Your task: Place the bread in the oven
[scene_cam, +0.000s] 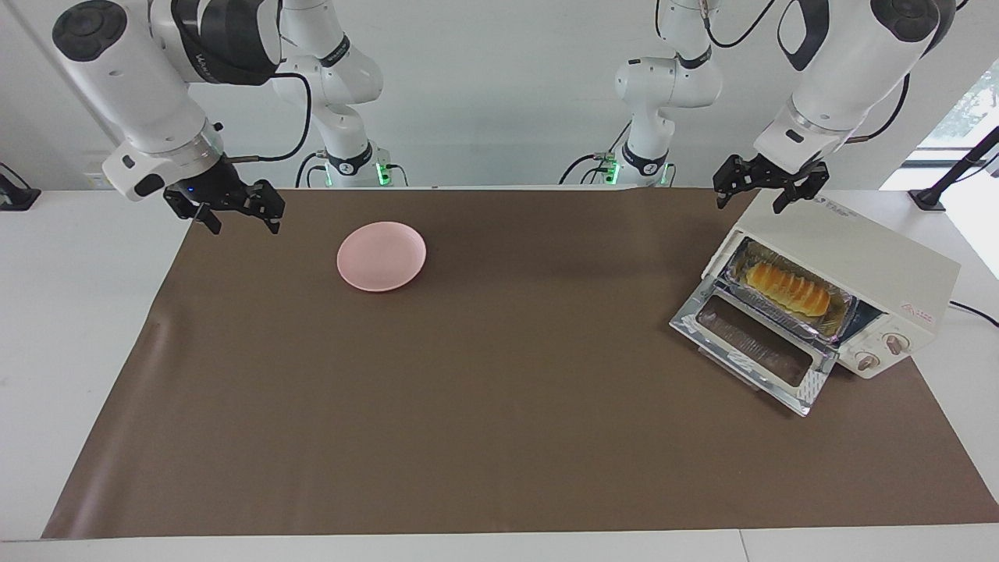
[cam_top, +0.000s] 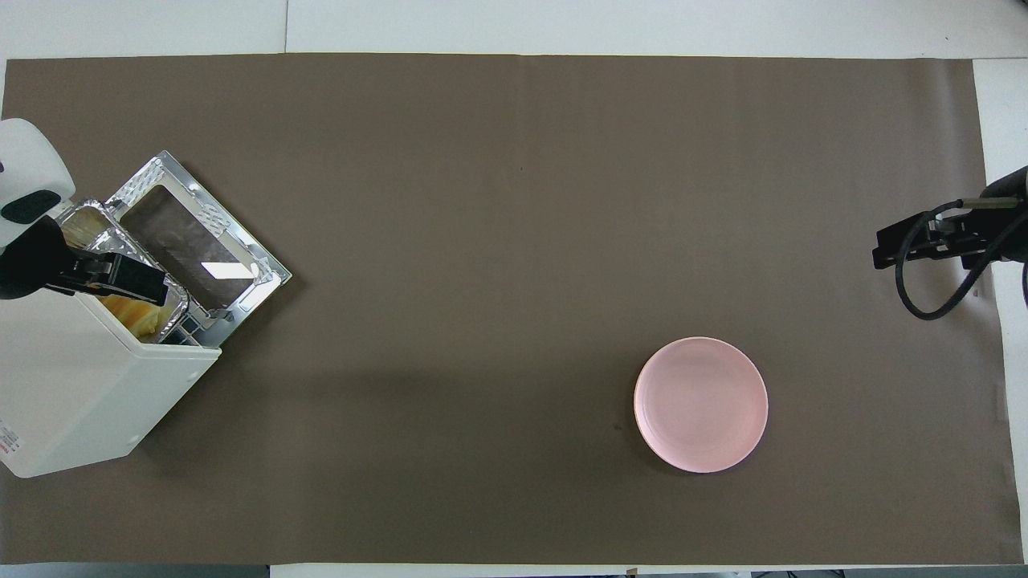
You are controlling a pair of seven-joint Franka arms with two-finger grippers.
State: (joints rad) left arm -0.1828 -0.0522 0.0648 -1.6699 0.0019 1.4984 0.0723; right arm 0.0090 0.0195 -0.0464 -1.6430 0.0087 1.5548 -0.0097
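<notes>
Bread (scene_cam: 787, 289) sits in foil tray (scene_cam: 839, 318) inside oven (scene_cam: 858, 269), both grippers, left gripper (scene_cam: 769, 191) and right gripper (scene_cam: 234, 209), spread empty; next, probably shut door (scene_cam: 755, 343).

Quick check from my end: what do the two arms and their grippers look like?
Both arms are glossy white with dark grey joint caps and black bands. Each wrist has a silver ring and a looping black cable. The left gripper and right gripper are black, with angular linked fingers.

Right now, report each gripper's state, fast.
Left gripper: open, holding nothing, over the oven's top edge.
Right gripper: open, holding nothing, over the mat's corner near the pink plate.
</notes>
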